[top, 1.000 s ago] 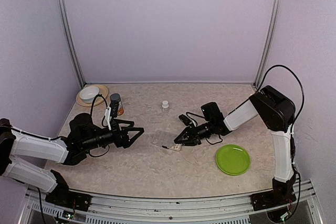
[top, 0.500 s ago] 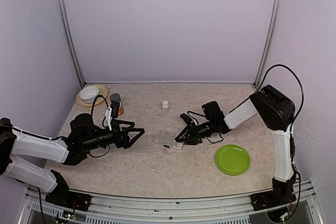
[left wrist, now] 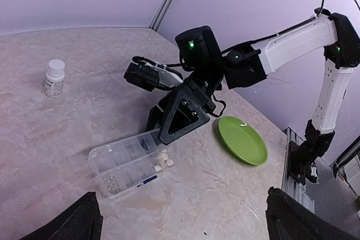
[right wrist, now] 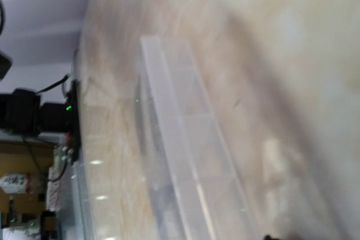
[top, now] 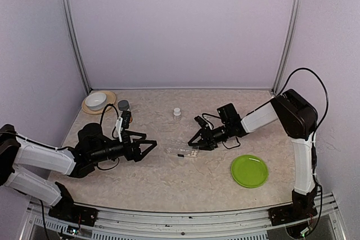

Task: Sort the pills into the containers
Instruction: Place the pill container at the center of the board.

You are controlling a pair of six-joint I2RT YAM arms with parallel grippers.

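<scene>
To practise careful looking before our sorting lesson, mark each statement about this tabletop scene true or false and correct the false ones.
1. The green plate has nothing on it. True.
2. The small white bottle lies on its side. False: it stands upright.
3. The left hand is open and holds nothing. True.
4. The clear compartment box sits on the green plate. False: it lies on the table, between the left hand and the right hand, apart from the plate.
</scene>
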